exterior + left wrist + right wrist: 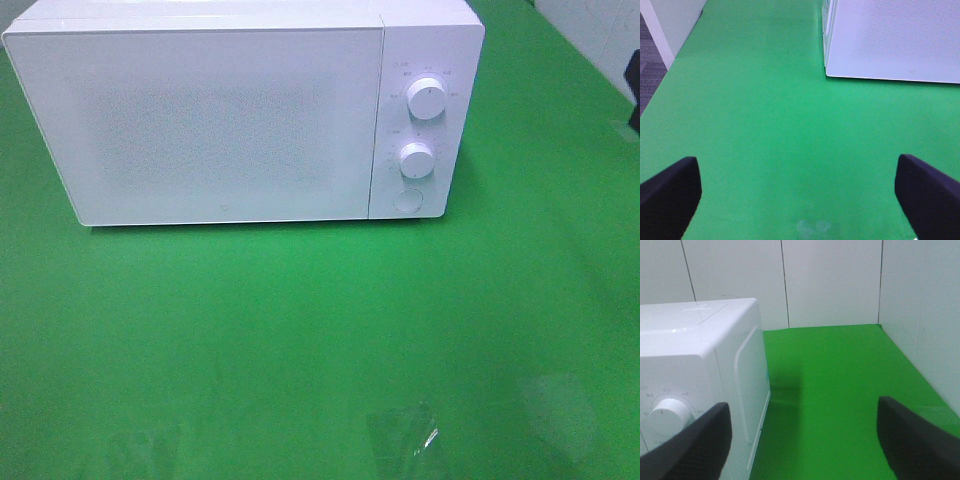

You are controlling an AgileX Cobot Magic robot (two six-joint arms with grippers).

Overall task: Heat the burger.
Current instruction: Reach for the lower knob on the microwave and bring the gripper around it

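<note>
The burger shows in no view. A white microwave (230, 110) stands at the back of the green table with its door shut; two round knobs (427, 98) and a round button (407, 201) sit on its right panel. It also shows in the left wrist view (895, 40) and the right wrist view (695, 385). My left gripper (800, 200) is open and empty above the green cloth, in front of the microwave's left corner. My right gripper (802, 440) is open and empty, beside the microwave's right side near a knob (670, 416). Only a bit of the right gripper shows in the high view, at its right edge.
The green cloth (320, 330) covers the table. White tiled walls (830, 280) stand behind and to the right of it. The table's left edge and a grey floor (650, 75) show in the left wrist view.
</note>
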